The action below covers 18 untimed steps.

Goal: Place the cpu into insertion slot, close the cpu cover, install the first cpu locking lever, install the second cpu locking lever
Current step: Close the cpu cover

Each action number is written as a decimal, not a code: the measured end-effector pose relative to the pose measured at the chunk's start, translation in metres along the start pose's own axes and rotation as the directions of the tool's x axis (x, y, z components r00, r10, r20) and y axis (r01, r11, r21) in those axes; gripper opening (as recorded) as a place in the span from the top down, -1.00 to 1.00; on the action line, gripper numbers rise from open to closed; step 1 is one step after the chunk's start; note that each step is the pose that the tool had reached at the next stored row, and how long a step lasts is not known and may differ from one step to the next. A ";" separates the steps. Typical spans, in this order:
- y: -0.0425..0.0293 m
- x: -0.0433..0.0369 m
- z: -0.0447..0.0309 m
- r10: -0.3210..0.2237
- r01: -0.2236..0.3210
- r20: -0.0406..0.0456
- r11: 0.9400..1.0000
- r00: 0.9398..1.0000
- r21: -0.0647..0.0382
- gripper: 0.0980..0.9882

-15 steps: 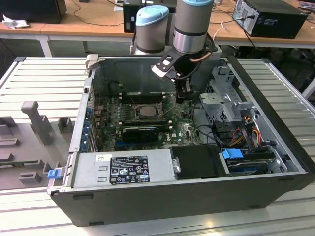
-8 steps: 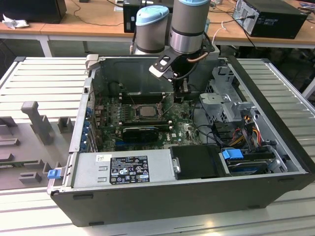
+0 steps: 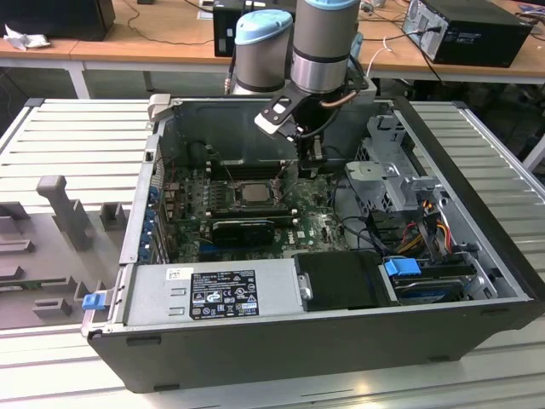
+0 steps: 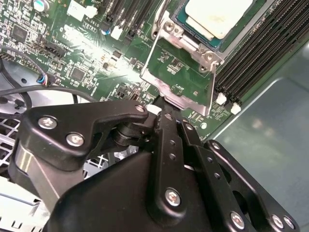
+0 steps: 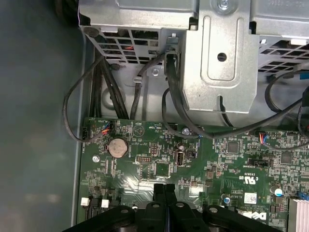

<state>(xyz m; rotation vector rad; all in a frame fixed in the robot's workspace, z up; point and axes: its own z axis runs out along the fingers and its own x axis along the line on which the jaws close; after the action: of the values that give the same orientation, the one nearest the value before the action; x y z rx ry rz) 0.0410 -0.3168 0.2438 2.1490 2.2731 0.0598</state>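
You see the chip (image 4: pixel 219 17) lying in the socket (image 4: pixel 170 28), with its pale face up. The cover (image 4: pixel 151 59) is open, swung away from the socket, and the green board (image 4: pixel 181 65) shows through its cut-out. Your gripper (image 4: pixel 161 108) has the fingers (image 5: pixel 158 191) pressed narrow together. Its tip touches the free edge of the cover.
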 end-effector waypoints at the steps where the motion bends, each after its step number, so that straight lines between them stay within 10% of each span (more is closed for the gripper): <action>1: -0.0005 0.0000 0.0000 0.000 0.000 0.000 1.000 1.000 0.000 0.98; 18: -0.0045 0.0003 -0.0001 0.000 0.000 0.000 1.000 1.000 0.000 0.98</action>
<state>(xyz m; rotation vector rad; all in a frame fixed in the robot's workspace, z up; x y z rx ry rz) 0.0365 -0.3168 0.2438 2.1490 2.2731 0.0599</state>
